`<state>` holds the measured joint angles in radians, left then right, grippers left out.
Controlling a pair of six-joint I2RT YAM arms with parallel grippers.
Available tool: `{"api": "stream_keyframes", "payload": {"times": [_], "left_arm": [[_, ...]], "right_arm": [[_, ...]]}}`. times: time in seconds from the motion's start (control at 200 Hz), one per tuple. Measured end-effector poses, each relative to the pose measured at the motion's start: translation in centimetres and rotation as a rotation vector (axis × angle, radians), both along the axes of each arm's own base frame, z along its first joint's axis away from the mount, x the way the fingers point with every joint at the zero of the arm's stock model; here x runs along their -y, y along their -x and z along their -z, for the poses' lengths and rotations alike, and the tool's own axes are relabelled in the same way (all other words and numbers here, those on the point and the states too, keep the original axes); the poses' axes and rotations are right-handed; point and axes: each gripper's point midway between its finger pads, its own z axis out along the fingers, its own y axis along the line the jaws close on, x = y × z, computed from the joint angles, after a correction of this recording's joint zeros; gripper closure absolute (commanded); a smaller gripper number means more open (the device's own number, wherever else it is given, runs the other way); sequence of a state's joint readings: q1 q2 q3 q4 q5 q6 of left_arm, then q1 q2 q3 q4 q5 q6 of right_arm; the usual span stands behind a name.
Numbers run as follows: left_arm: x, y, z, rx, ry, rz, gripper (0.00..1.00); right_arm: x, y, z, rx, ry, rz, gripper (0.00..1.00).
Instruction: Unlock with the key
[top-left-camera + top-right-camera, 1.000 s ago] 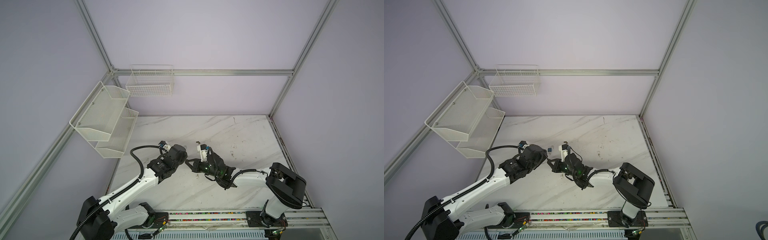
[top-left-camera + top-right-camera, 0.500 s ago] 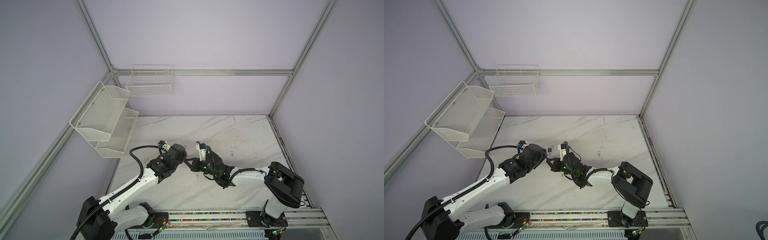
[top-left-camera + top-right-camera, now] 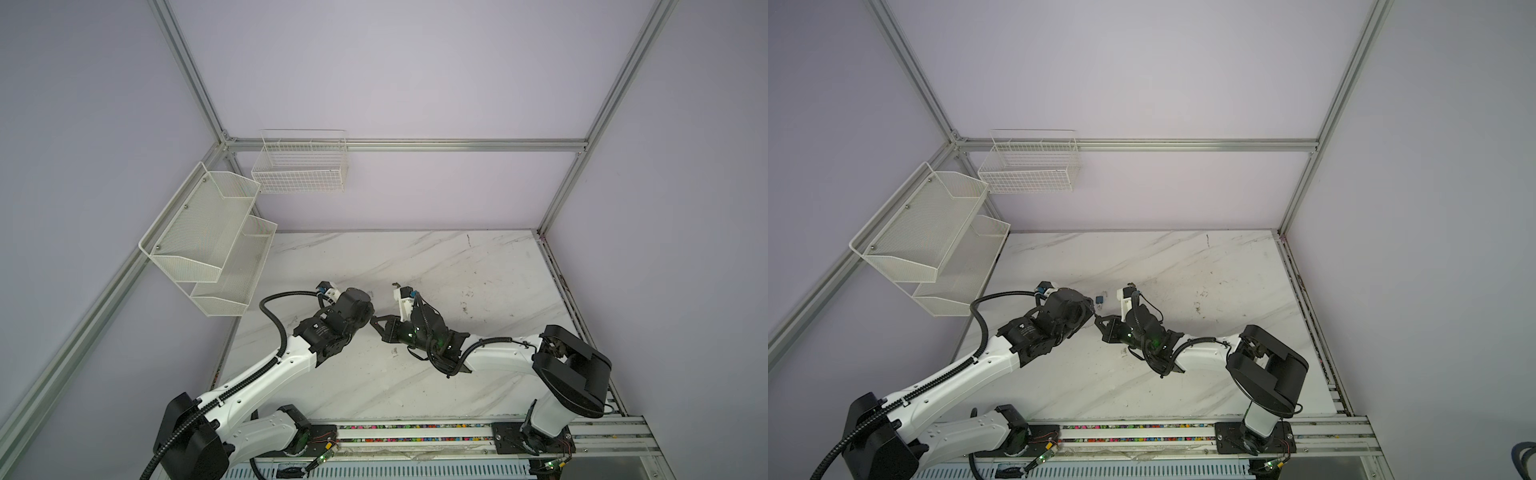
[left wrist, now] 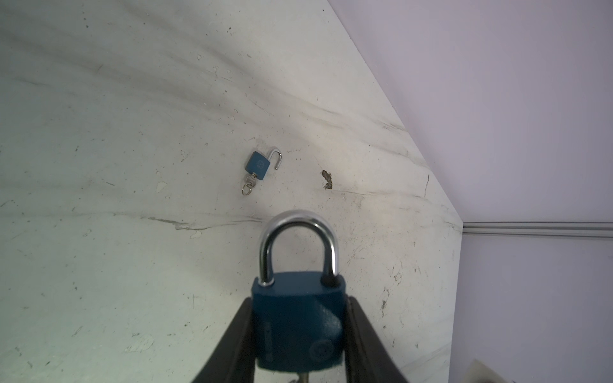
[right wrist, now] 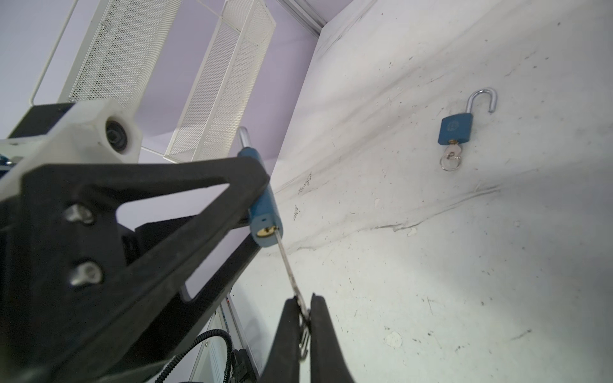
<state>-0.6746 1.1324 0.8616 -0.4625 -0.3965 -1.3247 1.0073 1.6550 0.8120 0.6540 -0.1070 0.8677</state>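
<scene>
padlock (image 4: 295, 331) up off desk (image 4: 132, 232), clamped in left claw (image 4: 299, 308). right claw (image 5: 303, 308) pinched tight on key (image 5: 288, 265), has crept closer; key tip now at keyhole (image 5: 265, 231), not in yet.

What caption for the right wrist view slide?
Right gripper pinches the key, tip at the keyhole end of the blue padlock clamped in the left gripper; an opened padlock lies on the table.

Left end effector (image 4: 298, 300) grips with jaws partly spread, facing the right end effector (image 5: 303, 300), pinched nearly closed.
</scene>
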Motion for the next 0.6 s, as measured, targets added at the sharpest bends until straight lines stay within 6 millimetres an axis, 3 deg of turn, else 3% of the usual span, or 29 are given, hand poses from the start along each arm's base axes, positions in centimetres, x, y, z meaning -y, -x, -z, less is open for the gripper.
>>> {"api": "stream_keyframes", "payload": {"times": [0.6], "left_arm": [[0.18, -0.27, 0.21, 0.0, -0.001, -0.001, 1.0]], "right_arm": [[-0.16, -0.01, -0.31, 0.005, 0.02, -0.001, 1.0]]}}
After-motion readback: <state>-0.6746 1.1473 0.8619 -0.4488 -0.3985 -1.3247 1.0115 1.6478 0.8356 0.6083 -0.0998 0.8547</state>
